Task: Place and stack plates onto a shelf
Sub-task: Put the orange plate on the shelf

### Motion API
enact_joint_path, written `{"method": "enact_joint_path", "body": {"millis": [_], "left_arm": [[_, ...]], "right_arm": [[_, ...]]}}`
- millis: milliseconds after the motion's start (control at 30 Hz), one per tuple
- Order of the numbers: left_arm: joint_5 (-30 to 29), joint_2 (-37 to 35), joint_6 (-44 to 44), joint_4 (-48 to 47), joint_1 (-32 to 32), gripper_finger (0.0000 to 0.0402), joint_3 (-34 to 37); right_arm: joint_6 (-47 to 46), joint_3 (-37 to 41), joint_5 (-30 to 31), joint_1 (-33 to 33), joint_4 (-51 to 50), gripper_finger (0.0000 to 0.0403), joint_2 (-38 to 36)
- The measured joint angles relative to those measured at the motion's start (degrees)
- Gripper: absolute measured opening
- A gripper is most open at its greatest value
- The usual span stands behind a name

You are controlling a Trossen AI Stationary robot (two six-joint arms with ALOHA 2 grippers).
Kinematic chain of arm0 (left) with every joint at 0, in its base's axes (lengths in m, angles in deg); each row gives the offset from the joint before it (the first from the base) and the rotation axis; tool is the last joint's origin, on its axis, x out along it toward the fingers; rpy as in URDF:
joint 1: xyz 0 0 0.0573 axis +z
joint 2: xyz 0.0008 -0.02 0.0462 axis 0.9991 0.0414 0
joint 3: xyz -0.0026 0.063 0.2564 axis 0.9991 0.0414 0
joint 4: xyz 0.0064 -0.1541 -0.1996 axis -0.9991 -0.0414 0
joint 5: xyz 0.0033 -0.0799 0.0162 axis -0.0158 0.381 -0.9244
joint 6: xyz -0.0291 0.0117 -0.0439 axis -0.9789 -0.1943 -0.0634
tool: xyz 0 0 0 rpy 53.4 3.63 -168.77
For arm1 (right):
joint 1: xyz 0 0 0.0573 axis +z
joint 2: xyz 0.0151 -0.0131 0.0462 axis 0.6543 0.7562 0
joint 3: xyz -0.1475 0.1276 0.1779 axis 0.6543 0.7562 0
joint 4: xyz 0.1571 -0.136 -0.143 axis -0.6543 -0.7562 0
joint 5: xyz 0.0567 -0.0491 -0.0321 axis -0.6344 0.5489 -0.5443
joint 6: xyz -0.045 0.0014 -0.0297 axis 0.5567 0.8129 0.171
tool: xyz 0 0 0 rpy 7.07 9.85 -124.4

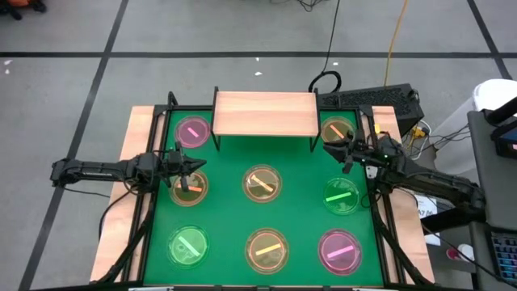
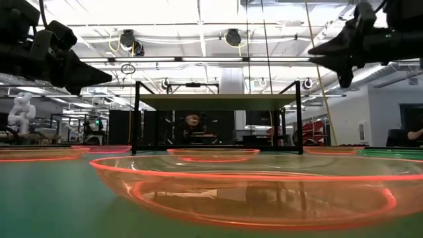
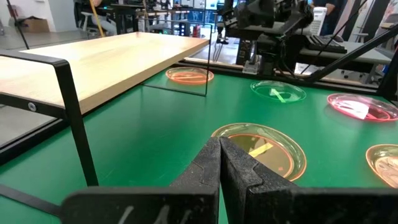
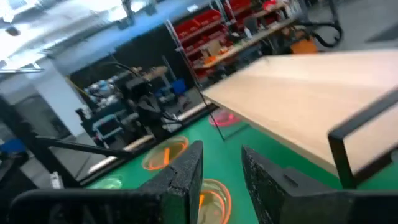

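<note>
High view: I count eight plates on the green mat (image 1: 230, 214), and the shelf (image 1: 265, 113) stands at 12 o'clock on the mat with its board bare.
Shelf neighbours: I see a pink plate (image 1: 193, 132) just off its 9 o'clock end and an orange plate (image 1: 336, 129) just off its 3 o'clock end.
Middle row: an orange plate at 9 o'clock (image 1: 189, 185), a centre orange plate (image 1: 262, 183), a green plate at 3 o'clock (image 1: 342, 196).
Near row: green at 7 o'clock (image 1: 187, 245), orange at 6 o'clock (image 1: 266, 247), pink at 5 o'clock (image 1: 339, 249).
Left gripper (image 1: 199, 166): I see its fingers (image 3: 208, 168) pressed together on nothing, hanging over the 9 o'clock orange plate.
Right gripper (image 1: 330, 148): my wrist view shows its fingers (image 4: 183, 171) spread with nothing between them; it hangs beside the shelf's 3 o'clock end, over the edge of the orange plate there.
</note>
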Motion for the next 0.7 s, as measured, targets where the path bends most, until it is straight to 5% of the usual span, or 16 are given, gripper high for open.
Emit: {"method": "enact_joint_path", "body": {"millis": [433,700], "left_arm": [[0.0,0.0,0.0,0.0,0.0,0.0001,0.0],[0.0,0.0,0.0,0.0,0.0,0.0001,0.0]], "right_arm": [[5.8,-0.1,5.1,4.9,3.7,0.0093,18.7],[8.9,-1.7,11.2,11.4,6.7,0.0093,22.2]]}}
